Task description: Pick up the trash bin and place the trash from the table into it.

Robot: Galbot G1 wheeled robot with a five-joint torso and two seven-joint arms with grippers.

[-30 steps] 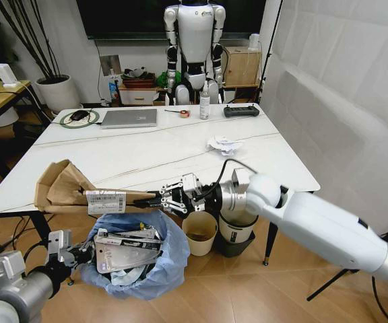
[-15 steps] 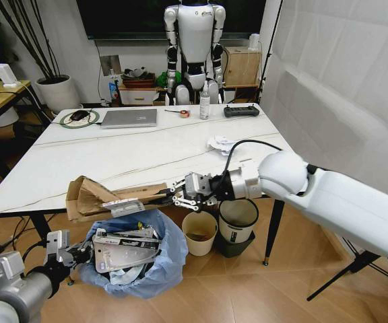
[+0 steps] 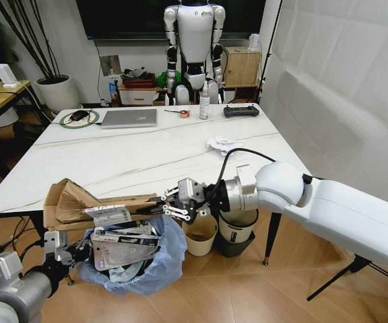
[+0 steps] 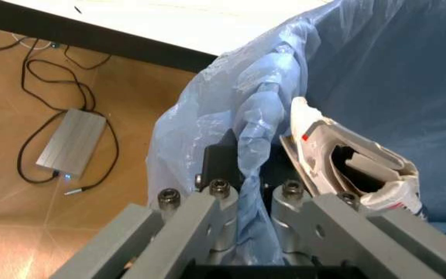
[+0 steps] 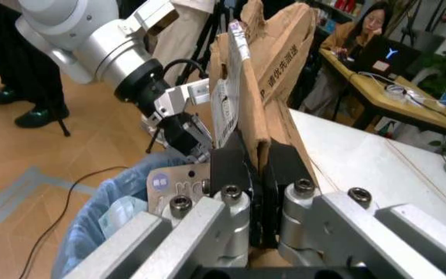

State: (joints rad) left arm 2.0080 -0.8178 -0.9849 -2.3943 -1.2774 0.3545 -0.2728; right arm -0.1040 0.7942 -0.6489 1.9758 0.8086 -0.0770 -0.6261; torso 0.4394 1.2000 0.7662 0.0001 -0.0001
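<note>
Since half a second ago, your right gripper [image 3: 162,204] has swung the torn brown cardboard box [image 3: 79,204] toward your left, so that it now hangs just above the small round trash bin lined with crinkled light-blue plastic [image 3: 159,264]. Note the right fingers [image 5: 231,168] pressed against both faces of the cardboard, pinching its edge; a white printed label [image 3: 107,215] shows on the box. Your left gripper [image 3: 67,251] sits low at the bin's left side, its fingers [image 4: 216,165] nipped on a fold of the blue bag at the rim. Inside the bin lies a flat silver-grey packet [image 3: 124,243]. Crumpled white paper [image 3: 222,143] rests on the glossy white table [image 3: 140,151], well apart from the bin. Beside the bin stands a plain cream bin [image 3: 199,234].
</note>
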